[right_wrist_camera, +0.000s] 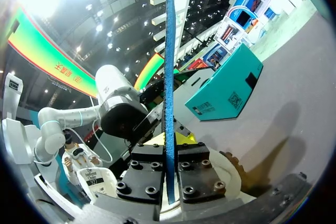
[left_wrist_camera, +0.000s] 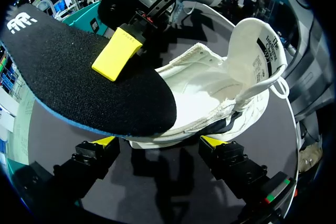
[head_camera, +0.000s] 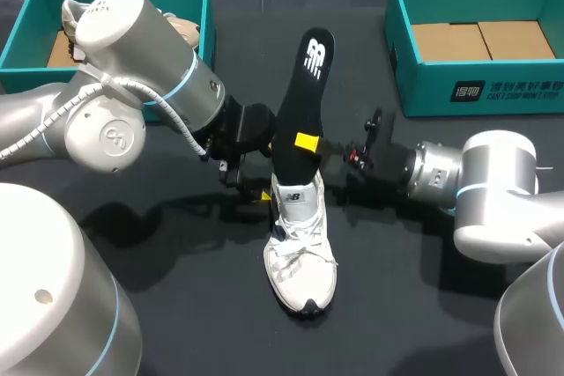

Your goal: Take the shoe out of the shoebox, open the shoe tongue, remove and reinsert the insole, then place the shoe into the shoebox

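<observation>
On the black counter [head_camera: 176,305], an empty teal shoebox [head_camera: 414,77] stands far off to the right, well apart from the work. The white sneaker [head_camera: 301,257] lies mid-counter with its toe toward the robot. Its tongue [left_wrist_camera: 257,51] is folded up and forward. The black insole [head_camera: 304,94] rears above the heel opening, with its lower end outside the shoe.

The right gripper [head_camera: 306,141] has its jaws clamped flat on the insole about midway along. The left gripper [left_wrist_camera: 157,141] brackets the heel, and its jaws appear pressed against both sides of the sole.

The main risk is the insole itself, which looks thin and springy:
- Pushed down from a mid-length hold, it could buckle or fold at the toe end instead of sliding flat.
- If the left hold is light (contact is hard to confirm), friction may drag or tip the sneaker.
- The tongue could flop back and block the opening.
</observation>
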